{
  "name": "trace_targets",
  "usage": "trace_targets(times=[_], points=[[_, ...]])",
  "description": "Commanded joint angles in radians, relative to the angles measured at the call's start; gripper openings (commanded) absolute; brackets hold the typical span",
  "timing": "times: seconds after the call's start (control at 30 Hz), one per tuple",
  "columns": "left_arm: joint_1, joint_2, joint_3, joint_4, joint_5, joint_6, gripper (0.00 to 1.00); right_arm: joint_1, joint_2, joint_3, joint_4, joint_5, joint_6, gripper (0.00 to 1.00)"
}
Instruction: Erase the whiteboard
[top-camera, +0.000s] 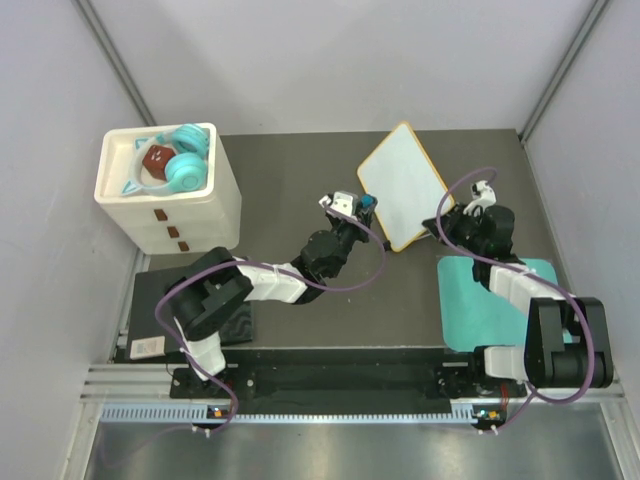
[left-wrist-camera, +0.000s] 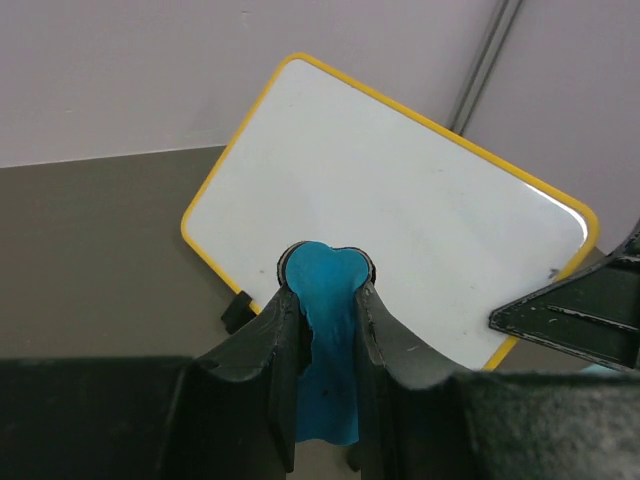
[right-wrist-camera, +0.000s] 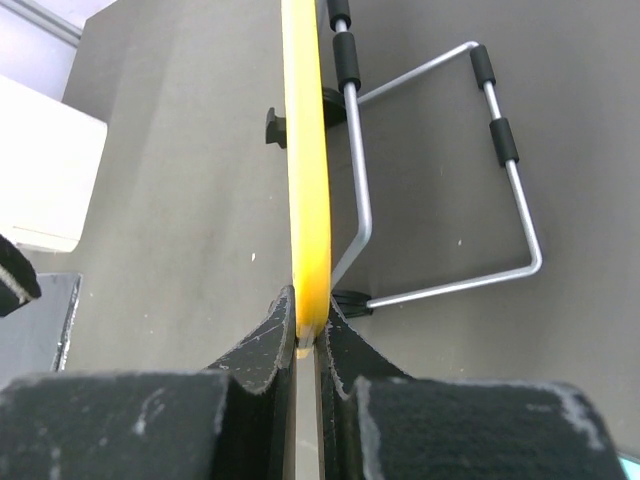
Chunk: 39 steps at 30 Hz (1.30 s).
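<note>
The whiteboard (top-camera: 402, 183) has a yellow frame and stands tilted on the dark table, propped by a wire stand (right-wrist-camera: 440, 170) behind it. Its white face (left-wrist-camera: 400, 210) shows no dark marks. My left gripper (top-camera: 358, 205) is shut on a blue eraser (left-wrist-camera: 325, 340), whose rounded tip sits at the board's lower left edge. My right gripper (top-camera: 447, 222) is shut on the whiteboard's yellow edge (right-wrist-camera: 305, 180), pinching the middle of the right side between its fingers (right-wrist-camera: 262, 345).
A white drawer box (top-camera: 170, 195) with teal headphones (top-camera: 185, 165) inside stands at the back left. A teal mat (top-camera: 495, 300) lies under the right arm. A black pad (top-camera: 195, 315) lies near the left arm's base.
</note>
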<state>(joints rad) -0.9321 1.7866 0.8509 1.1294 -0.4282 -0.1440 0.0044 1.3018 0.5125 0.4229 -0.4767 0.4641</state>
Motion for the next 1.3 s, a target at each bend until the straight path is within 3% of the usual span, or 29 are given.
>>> trace_targets(times=[0.0, 0.37, 0.53, 0.63, 0.7, 1.03, 1.27], points=[[0.001, -0.038, -0.009, 0.020, -0.081, 0.061, 0.00, 0.016, -0.019, -0.035, -0.197, -0.016, -0.033, 0.00], [0.001, -0.102, -0.056, -0.008, -0.081, 0.049, 0.00, 0.016, -0.252, -0.103, -0.346, 0.049, -0.021, 0.00], [-0.001, -0.127, -0.081, -0.019, -0.075, 0.040, 0.00, 0.014, -0.236, -0.112, -0.340, 0.064, -0.019, 0.01], [0.001, -0.142, -0.090, -0.028, -0.069, 0.037, 0.00, 0.016, -0.204, -0.115, -0.311, 0.050, -0.013, 0.08], [-0.001, -0.147, -0.093, -0.034, -0.061, 0.035, 0.00, 0.014, -0.175, -0.124, -0.271, 0.035, -0.001, 0.19], [0.001, -0.141, -0.098, -0.063, -0.027, 0.015, 0.00, 0.016, -0.124, -0.134, -0.220, 0.033, -0.005, 0.25], [0.001, -0.141, -0.096, -0.074, -0.041, 0.020, 0.00, 0.014, -0.206, -0.152, -0.240, 0.085, -0.015, 0.57]])
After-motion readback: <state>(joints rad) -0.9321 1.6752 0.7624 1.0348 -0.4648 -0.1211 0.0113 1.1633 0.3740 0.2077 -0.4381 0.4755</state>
